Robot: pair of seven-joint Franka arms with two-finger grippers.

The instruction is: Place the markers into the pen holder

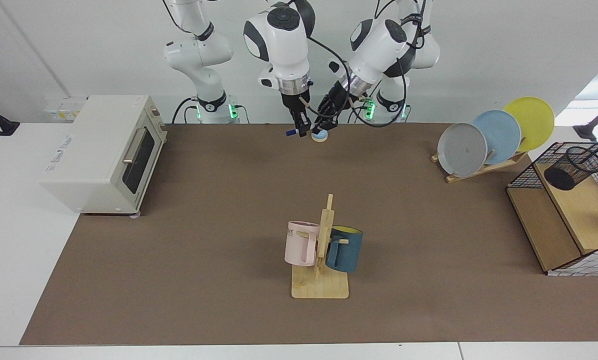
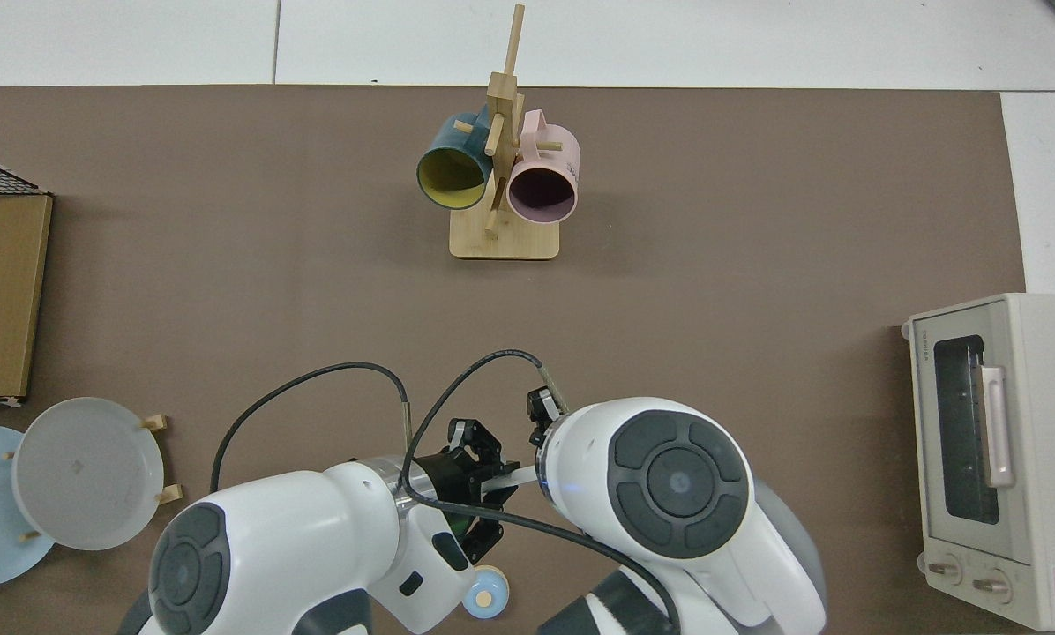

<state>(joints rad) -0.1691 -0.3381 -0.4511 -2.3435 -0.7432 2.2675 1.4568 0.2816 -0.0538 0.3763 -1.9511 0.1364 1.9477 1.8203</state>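
From across I see my right gripper [image 1: 301,131] clamping the marker [image 1: 295,132]; overhead hides that. Left gripper [image 1: 327,120] jaws: I cannot tell.

You are looking across the table toward both arm bases, from high up; overhead, you are looking straight down, sharing the mug rack [image 1: 320,260] [image 2: 503,176].

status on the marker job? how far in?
Early. The marker is off the table, level between the right gripper and left gripper at the far edge, which looks like a handover; who grips it is unclear. Left: carrying it to the pen holder in the wire basket and dropping it in.
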